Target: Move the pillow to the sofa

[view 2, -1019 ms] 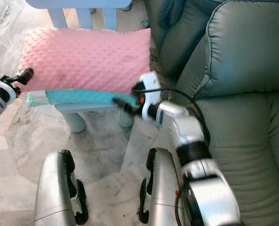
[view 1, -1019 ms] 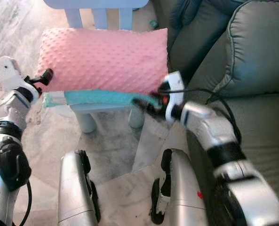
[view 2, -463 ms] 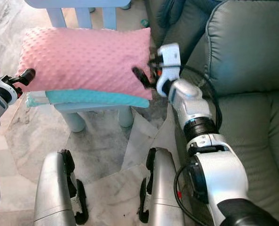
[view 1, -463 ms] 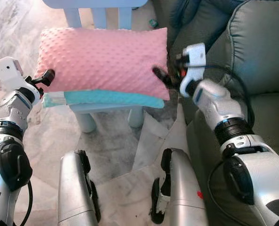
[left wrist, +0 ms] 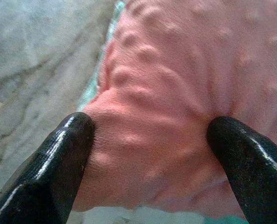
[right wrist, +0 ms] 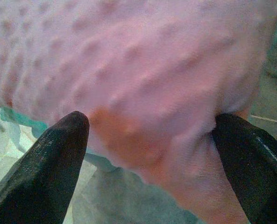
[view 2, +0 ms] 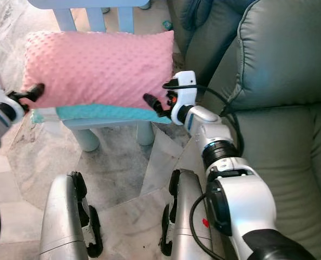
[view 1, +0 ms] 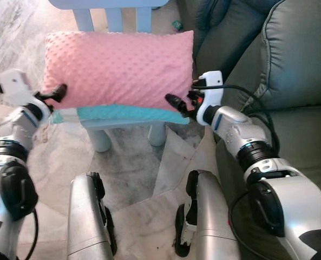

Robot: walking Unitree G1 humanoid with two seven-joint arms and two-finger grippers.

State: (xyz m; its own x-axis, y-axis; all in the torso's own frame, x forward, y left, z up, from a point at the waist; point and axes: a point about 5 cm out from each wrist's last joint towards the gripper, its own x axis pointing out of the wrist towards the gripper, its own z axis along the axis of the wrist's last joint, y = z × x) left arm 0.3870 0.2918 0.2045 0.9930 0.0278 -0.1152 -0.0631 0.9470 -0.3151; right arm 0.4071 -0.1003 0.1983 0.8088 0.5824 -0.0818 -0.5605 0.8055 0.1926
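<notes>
Pale marble floor [view 1: 133, 162] lies under you; a light blue chair [view 1: 117, 16] stands ahead with the grey sofa [view 2: 279, 108] just beside it on your right. The pink pillow [view 1: 117, 67] lies on the chair seat over a teal cushion [view 1: 128, 112]. Your left gripper [left wrist: 147, 154] and right gripper [right wrist: 152, 154] each spread wide, fingers pressed against opposite pillow ends
</notes>
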